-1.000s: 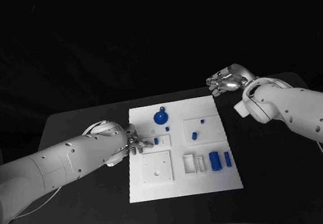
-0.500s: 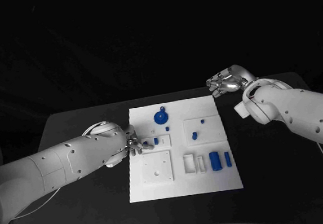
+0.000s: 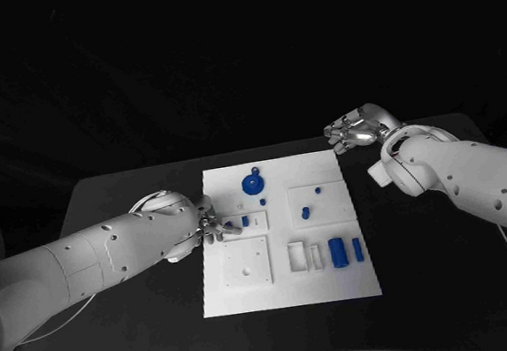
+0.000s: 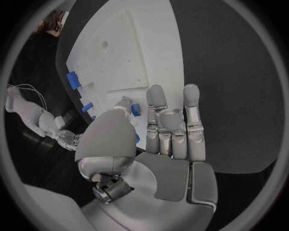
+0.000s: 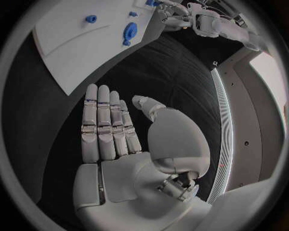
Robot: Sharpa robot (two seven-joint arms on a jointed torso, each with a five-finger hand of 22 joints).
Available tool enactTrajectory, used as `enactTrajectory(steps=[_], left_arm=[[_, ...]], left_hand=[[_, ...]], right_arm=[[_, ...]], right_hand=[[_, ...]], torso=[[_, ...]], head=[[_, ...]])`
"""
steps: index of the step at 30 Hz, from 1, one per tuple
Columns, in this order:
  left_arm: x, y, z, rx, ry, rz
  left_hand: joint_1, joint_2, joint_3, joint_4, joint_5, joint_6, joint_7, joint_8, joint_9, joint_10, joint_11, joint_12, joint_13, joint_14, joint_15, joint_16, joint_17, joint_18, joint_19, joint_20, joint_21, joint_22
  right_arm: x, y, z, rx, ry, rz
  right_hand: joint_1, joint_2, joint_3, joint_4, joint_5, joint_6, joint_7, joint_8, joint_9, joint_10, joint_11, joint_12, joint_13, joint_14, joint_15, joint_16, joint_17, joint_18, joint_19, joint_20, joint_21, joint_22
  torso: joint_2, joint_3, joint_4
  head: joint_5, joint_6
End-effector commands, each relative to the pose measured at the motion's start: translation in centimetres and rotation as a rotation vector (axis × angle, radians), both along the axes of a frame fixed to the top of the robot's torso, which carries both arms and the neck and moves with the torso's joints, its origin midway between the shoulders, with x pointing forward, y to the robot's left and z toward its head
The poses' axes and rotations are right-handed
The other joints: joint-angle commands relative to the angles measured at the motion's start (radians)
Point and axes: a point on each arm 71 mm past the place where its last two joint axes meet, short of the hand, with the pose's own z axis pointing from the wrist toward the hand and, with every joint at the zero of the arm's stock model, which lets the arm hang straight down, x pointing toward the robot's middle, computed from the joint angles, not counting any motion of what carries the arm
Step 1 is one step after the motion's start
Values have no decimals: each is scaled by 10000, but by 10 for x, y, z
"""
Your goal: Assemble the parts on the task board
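Beside the task board [image 3: 288, 269], black table [image 3: 136, 336].

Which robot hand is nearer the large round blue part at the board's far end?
Left. The left robot hand sits at the board's left edge, just nearer than the round blue part; the right robot hand hovers off the far right corner.

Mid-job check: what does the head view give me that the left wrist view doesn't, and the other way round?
Head view alone: the whole task board laid out, with the large round blue part near its far edge, two upright blue parts near its right side, and the right hand raised off the board's far right corner. Left wrist view alone: the left hand from behind, middle fingers curled in, thumb tip beside a small blue part. Both: the board and the left hand at its left edge.
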Motion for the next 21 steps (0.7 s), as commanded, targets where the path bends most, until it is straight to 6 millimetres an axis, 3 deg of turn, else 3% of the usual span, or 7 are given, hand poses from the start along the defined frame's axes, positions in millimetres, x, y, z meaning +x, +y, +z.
enactTrajectory(steps=[1,6,21], left_arm=[[-1,-4,0,-370,-57,-133],[-2,-4,0,-486,-120,-143],[-6,3,3,-666,-277,-54]], left_hand=[[6,-231,-79,153,-47,5,12,-27,-9,489,-29,-16,-15,-41,-60,-60,-48,-153,-15,-18,-63,153],[44,-352,-185,191,-47,-8,24,-59,-41,492,-22,-74,-54,-47,-60,-134,-108,-153,-21,-19,-88,150],[159,-363,-210,175,-48,-23,39,-101,-90,493,-13,-137,-107,-34,-57,-226,-121,-153,-14,-15,-151,141]], right_arm=[[0,1,0,-26,7,126],[0,1,-1,-27,17,120],[-1,-1,-3,-38,85,85]], right_hand=[[-95,28,1,30,56,-18,61,-30,-4,-31,53,-18,-14,20,9,-61,-13,14,-56,-3,50,-13],[-93,31,-10,30,69,-27,62,-29,-3,-42,54,-19,-14,19,10,-62,-19,15,-61,0,41,-16],[-93,31,-10,30,69,-27,62,-29,-3,-42,54,-19,-14,19,10,-62,-19,15,-61,0,41,-16]], torso=[[-3,2,4],[-6,0,1],[-2,-2,6]], head=[[-24,-8],[-25,-10],[-25,-11]])
